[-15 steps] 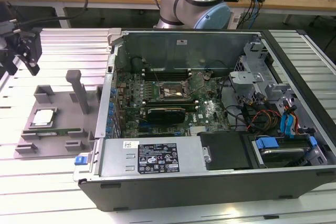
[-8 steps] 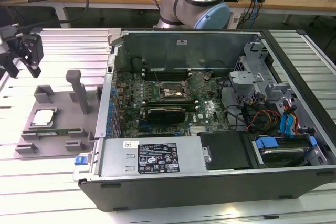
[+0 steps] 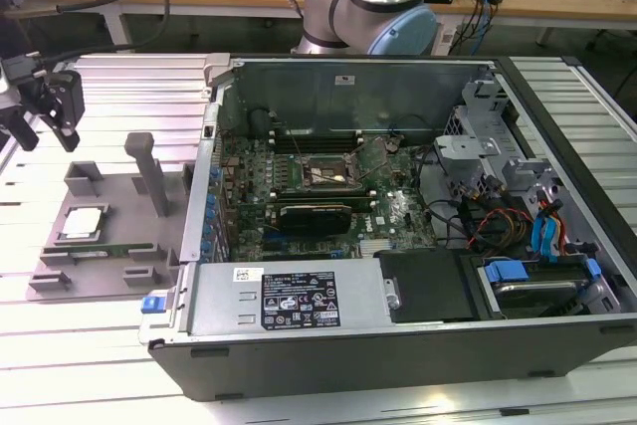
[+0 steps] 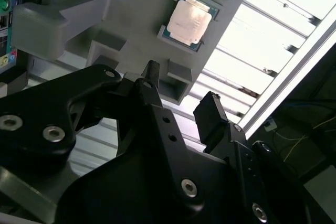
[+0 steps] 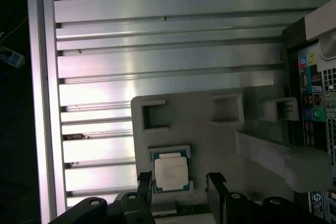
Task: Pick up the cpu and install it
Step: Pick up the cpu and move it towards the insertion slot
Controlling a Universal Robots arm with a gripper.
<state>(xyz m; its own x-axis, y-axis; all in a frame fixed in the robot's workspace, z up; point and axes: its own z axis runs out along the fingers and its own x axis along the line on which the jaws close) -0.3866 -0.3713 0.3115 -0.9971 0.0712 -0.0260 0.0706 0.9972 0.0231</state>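
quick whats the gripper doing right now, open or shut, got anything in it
gripper: open, holding nothing. The cpu lies on the grey tray, apart from the fingers.

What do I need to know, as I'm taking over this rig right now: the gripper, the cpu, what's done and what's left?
Gripper: fingers open, holding nothing; it hangs by the grey tray, apart from the cpu.
Cpu: lies flat in its recess on the tray, at the exterior view's left of the open computer case.
Done: nothing that shows; the cpu is not yet picked up.
Left: the pick-up, and seating it in the socket on the board inside the case.
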